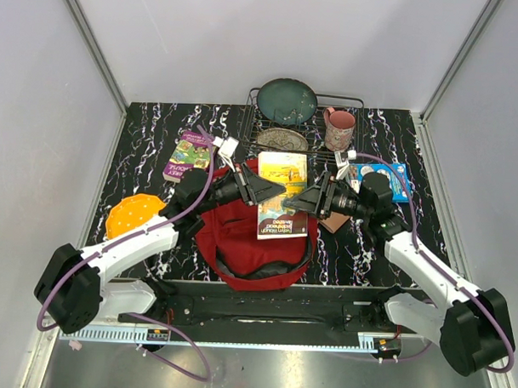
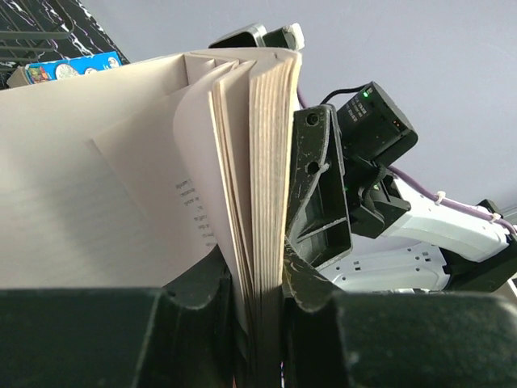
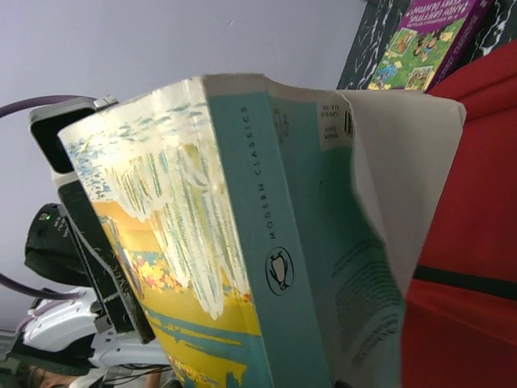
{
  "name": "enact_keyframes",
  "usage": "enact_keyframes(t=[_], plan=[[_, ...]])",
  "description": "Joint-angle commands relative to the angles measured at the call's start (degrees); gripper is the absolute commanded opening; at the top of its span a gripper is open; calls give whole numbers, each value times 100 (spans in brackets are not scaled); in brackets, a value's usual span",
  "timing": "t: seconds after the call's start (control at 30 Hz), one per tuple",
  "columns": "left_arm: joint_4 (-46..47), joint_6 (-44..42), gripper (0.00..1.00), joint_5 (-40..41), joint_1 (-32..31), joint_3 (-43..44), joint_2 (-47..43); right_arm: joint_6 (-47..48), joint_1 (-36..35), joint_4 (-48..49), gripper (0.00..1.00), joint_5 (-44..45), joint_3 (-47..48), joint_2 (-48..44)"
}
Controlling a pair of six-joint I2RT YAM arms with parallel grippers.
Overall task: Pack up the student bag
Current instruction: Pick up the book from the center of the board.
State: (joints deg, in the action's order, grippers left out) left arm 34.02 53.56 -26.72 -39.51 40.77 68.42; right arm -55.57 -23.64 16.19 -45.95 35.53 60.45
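The student bag (image 1: 245, 236) is a red backpack with dark straps, lying flat at the table's front middle; its red fabric also shows in the right wrist view (image 3: 472, 242). A yellow and teal paperback book (image 1: 282, 195) hangs above the bag, held between both grippers. My left gripper (image 1: 274, 191) is shut on the book's page edge (image 2: 262, 202). My right gripper (image 1: 308, 200) grips the opposite edge by the teal spine (image 3: 279, 242); its own fingertips are hidden behind the book. One right finger (image 2: 319, 186) lies against the cover.
A purple book (image 1: 187, 156) lies at the back left and an orange perforated disc (image 1: 132, 215) at the left. A wire rack (image 1: 351, 104) behind holds a teal plate (image 1: 288, 100). A pink mug (image 1: 339, 129) and a blue box (image 1: 387, 177) are at the right.
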Motion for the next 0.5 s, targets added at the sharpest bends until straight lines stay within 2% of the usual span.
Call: enact_keyframes(t=[0.0, 0.03, 0.13, 0.2, 0.23, 0.27, 0.3, 0.33, 0.37, 0.43, 0.47], plan=[[1186, 172, 0, -140, -4, 159, -163, -375, -71, 860, 67, -230, -46, -24], [1168, 146, 0, -140, -4, 159, -180, -375, -79, 860, 59, -204, -46, -68], [1072, 102, 0, -79, -4, 124, -198, -437, -71, 895, 48, -186, -46, -155], [967, 111, 2, 8, -4, 71, -242, -490, -71, 913, 32, -168, -46, -200], [940, 111, 21, 44, -4, 54, -259, -490, -71, 887, 26, -133, -37, -235], [827, 93, 36, 114, -4, 19, -294, -472, -79, 799, 13, -107, -29, -270], [721, 76, 51, 158, -4, 27, -321, -437, -71, 729, 6, -63, -11, -296], [581, -11, 67, 202, -4, 27, -338, -376, -71, 606, 1, 85, 24, -392], [162, -91, 80, 246, -4, 71, -425, -306, -71, 301, 0, 191, 42, -463], [-419, -441, 90, 570, -4, 141, -575, -34, -71, -70, 0, 489, 156, -691], [-988, -573, 91, 859, -4, 220, -776, 63, -71, -489, 0, 604, 200, -770]])
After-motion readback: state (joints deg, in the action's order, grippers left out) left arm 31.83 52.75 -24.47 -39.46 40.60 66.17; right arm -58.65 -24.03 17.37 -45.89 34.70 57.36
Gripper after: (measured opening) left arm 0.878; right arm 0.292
